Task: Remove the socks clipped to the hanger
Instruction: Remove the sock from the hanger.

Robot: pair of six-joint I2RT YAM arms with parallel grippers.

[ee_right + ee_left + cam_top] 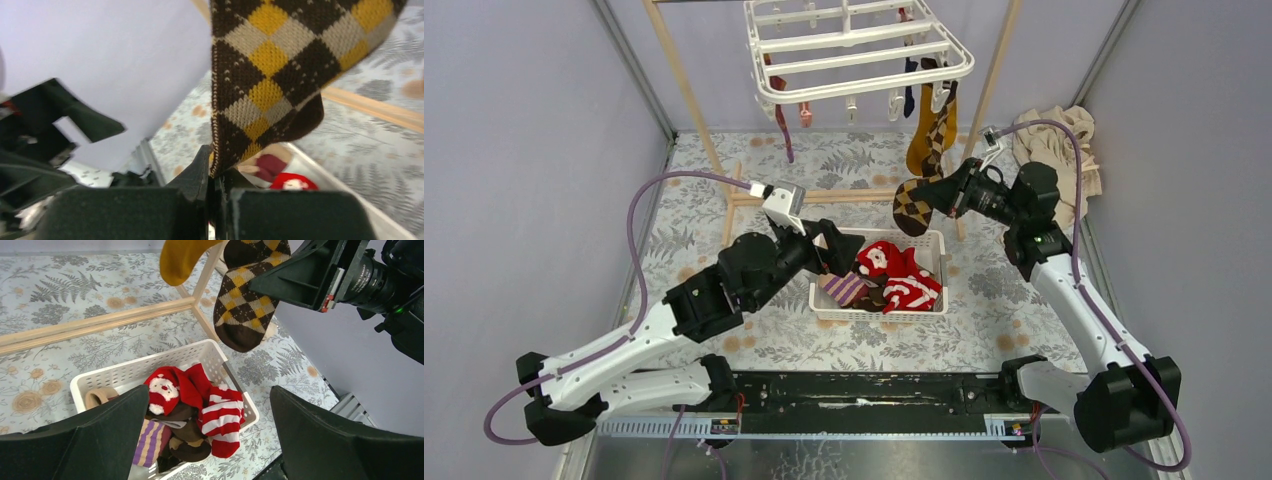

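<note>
two robot arms work at a sock rack, with the white basket [876,316] on the floral table as our marker. the right gripper [931,196], above and just past the basket's far right corner, has its jaws pressed together on the lower edge of the brown argyle sock [914,205]; the wrist view shows the knit pinched between the two pads with no gap. that sock runs up and away from the basket toward the white hanger [864,84], and we judge its top is still caught in a clip, though the clip itself is too small to make out. the left gripper [826,240] hangs over the basket's left end with its jaws spread wide and nothing between them. inside the basket lies a heap of socks already off the hanger: red ones [894,275], a red-and-white striped one, a purple-striped one [844,288] and some brown and tan beneath. well beyond the basket and higher up, the hanger still carries a mustard sock [921,130] just beside the argyle one, a navy sock [909,100] and a few more red or pink ones [776,112] toward the side farther from the right arm. we reckon the job is past halfway: a good pile is down, one sock is in hand and needs a pull to free it, and perhaps five or six remain clipped.
</note>
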